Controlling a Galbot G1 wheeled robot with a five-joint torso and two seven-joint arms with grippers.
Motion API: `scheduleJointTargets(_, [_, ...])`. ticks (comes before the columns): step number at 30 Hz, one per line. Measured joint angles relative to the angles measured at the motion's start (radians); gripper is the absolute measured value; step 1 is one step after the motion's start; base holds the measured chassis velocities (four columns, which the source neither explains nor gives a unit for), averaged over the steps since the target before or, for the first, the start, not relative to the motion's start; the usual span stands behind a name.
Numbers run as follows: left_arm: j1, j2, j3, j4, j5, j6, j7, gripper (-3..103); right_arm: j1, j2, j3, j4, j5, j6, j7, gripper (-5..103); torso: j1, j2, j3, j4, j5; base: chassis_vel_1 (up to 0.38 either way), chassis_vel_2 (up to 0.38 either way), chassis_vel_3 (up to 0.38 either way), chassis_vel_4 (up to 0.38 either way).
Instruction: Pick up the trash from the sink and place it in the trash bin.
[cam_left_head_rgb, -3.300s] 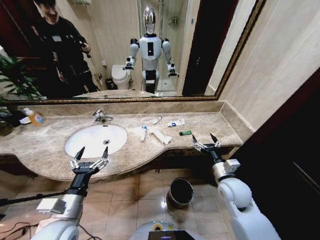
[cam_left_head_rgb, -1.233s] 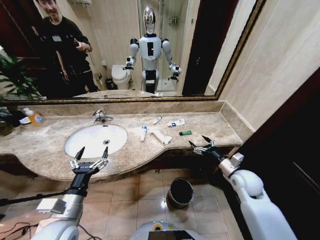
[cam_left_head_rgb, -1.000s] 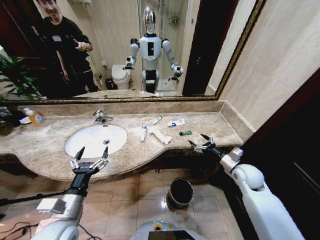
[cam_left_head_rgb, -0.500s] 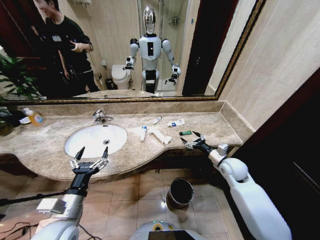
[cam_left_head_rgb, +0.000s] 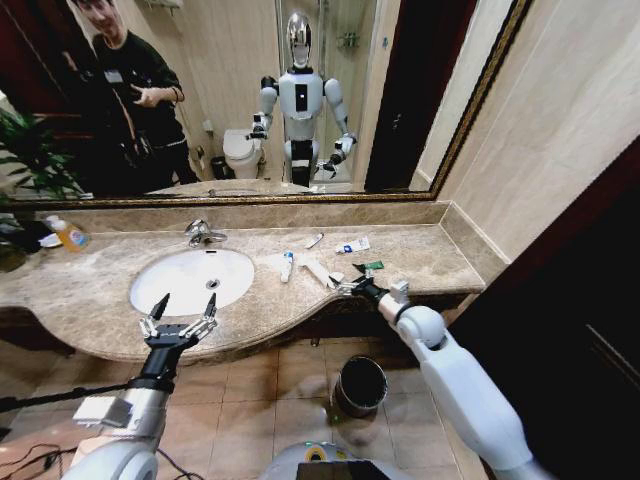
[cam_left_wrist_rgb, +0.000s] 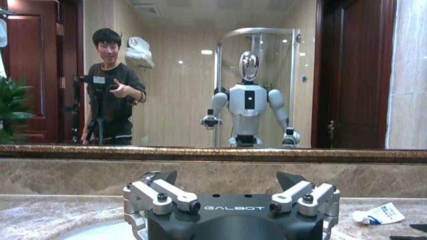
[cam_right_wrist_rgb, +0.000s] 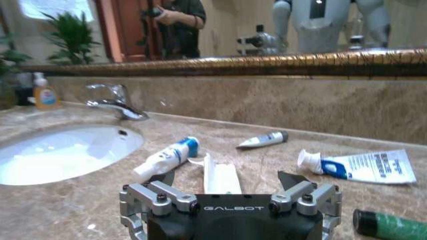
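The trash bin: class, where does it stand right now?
Head view: the trash bin stands on the tiled floor below the counter's front edge, under the right arm.

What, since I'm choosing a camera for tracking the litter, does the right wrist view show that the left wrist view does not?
The right wrist view adds the faucet, the soap bottle, the blue-capped tube, a smaller tube and the tissue, beyond the right gripper, jaws open. The left wrist view adds the left gripper, jaws open, and the robot's reflection from head to waist. Both share the white-blue packet, the marble surround and the mirror frame.
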Motion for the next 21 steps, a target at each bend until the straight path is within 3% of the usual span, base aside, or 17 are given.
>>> scheduleJointTargets(2, [0.000, 0.000, 0.000, 0.000, 0.000, 0.000, 0.000, 100, 0.015, 0.011, -0.025, -0.015, -0.002, -0.013, 0.046, 100, 0.000, 0.000, 0.000, 0.0000, -0.0001, 0.000, 0.000, 0.000, 0.000])
scheduleJointTargets(11, [0.000, 0.000, 0.000, 0.000, 0.000, 0.000, 0.000, 100, 0.037, 0.020, -0.060, -0.034, -0.008, -0.046, 0.114, 100, 0.000, 0.000, 0.000, 0.0000, -0.0001, 0.000, 0.000, 0.000, 0.000])
scheduleJointTargets(21, [0.000, 0.000, 0.000, 0.000, 0.000, 0.000, 0.000, 100, 0.041, 0.026, -0.089, 0.004, 0.005, -0.077, 0.131, 100, 0.000, 0.000, 0.000, -0.0001, 0.0000, 0.000, 0.000, 0.000, 0.000])
